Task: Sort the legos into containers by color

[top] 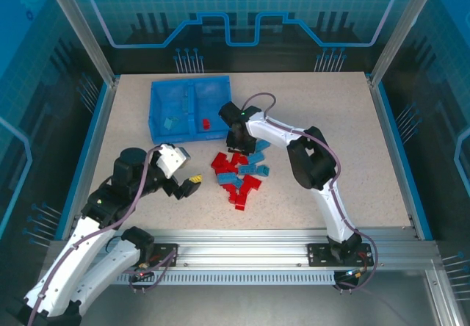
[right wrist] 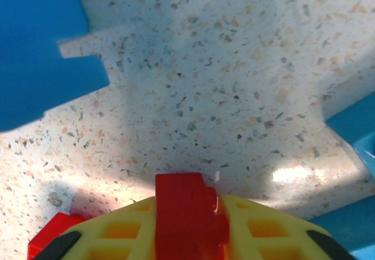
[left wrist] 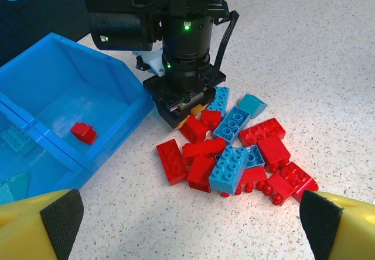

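**Entry: right claw clamped on a red brick beside the tray**

Landmark: tray [top: 153,110], glossy blue plastic, shallow, rectangular, split by a middle wall into two compartments.

- Table [top: 330,120]: pale, matte, speckled like stone.
- Legos [top: 241,173]: a loose heap of hard, shiny, studded blocks, bright red and light blue, lying on the table just off the tray's near right corner.
- Tray's right compartment: one red brick [left wrist: 84,132].
- Tray's left compartment: a few light blue pieces [left wrist: 14,137].
- Right gripper [right wrist: 186,213]: stands at the heap's edge nearest the tray. Its yellow ribbed fingers pinch a red brick [right wrist: 184,204].
- A green lamp [left wrist: 187,27] glows on its black wrist.
- Left gripper [top: 189,185]: well apart from the tray's near wall. Jaws spread wide and empty, with black pads on yellow fingers.
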You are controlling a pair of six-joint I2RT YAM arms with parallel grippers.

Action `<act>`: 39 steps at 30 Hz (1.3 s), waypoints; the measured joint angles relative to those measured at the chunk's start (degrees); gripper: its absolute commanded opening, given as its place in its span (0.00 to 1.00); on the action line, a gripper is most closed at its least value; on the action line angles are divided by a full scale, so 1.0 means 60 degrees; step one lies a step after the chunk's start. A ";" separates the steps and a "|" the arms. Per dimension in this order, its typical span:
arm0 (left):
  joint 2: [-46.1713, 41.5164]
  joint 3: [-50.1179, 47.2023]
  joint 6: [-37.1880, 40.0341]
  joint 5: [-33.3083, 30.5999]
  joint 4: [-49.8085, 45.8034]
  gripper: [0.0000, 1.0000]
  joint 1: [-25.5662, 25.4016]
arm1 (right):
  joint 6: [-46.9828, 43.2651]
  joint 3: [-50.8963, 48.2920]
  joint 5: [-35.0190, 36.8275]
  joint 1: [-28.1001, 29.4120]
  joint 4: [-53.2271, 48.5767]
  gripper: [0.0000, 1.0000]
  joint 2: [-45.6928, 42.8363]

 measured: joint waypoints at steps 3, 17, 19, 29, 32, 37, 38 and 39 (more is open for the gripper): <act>0.0000 -0.0047 -0.0018 -0.0007 0.0004 0.99 0.0000 | -0.0157 -0.0131 0.0259 0.0000 0.0200 0.15 -0.0164; -0.0204 0.0033 -0.2000 -0.1832 0.0758 0.99 0.0000 | -0.3920 -0.1260 0.2535 0.0896 0.2528 0.17 -0.4040; -0.0076 0.0200 -0.2743 -0.2404 0.0780 0.99 0.0000 | -0.4951 -0.0849 0.2765 0.1169 0.3038 0.17 -0.3887; 0.0681 0.0699 -0.6444 -0.4674 0.0036 0.99 0.0000 | -0.8087 0.4681 0.4197 0.1286 0.2911 0.17 0.1304; 0.0688 0.0699 -0.7264 -0.4867 -0.0229 0.99 0.0000 | -0.8320 0.6827 0.4470 0.1268 0.2102 0.18 0.3038; 0.0692 0.0699 -0.8440 -0.5020 -0.0736 0.99 0.0000 | -0.8411 0.7715 0.4499 0.1202 0.1198 0.38 0.4029; 0.0710 0.0699 -0.8688 -0.5016 -0.0845 0.99 0.0000 | -0.8393 0.7712 0.4484 0.1198 0.1096 0.42 0.4029; 0.0754 0.0699 -0.8943 -0.5013 -0.0947 0.99 0.0000 | -0.8335 0.7712 0.4455 0.1191 0.1064 0.45 0.4014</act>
